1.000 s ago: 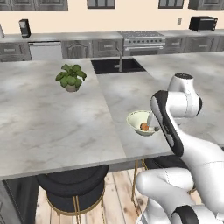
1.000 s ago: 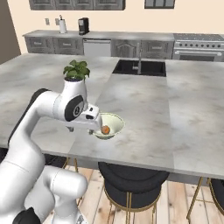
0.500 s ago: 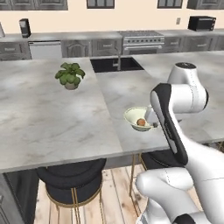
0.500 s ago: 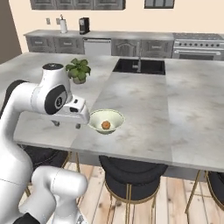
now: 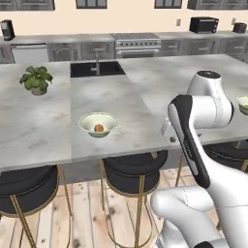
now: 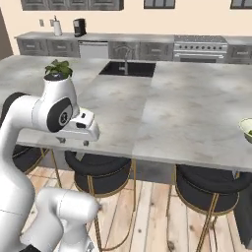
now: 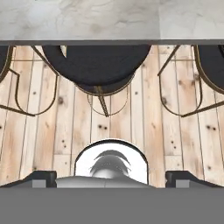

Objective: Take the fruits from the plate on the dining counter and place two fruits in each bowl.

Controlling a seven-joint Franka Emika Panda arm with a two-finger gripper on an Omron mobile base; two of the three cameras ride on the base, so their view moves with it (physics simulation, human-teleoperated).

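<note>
The bench (image 5: 43, 126) carries a bowl (image 5: 98, 124) holding one orange fruit (image 5: 98, 128). Right of the bowl, off the bench edge, the hand (image 7: 111, 177) is spread wide and empty.

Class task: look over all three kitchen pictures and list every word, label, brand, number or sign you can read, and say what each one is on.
None: no readable text anywhere.
Stove, microwave, coffee maker: any markings are too small and blurred to read.
Bowl, dining counter, stools: plain, no lettering.
</note>
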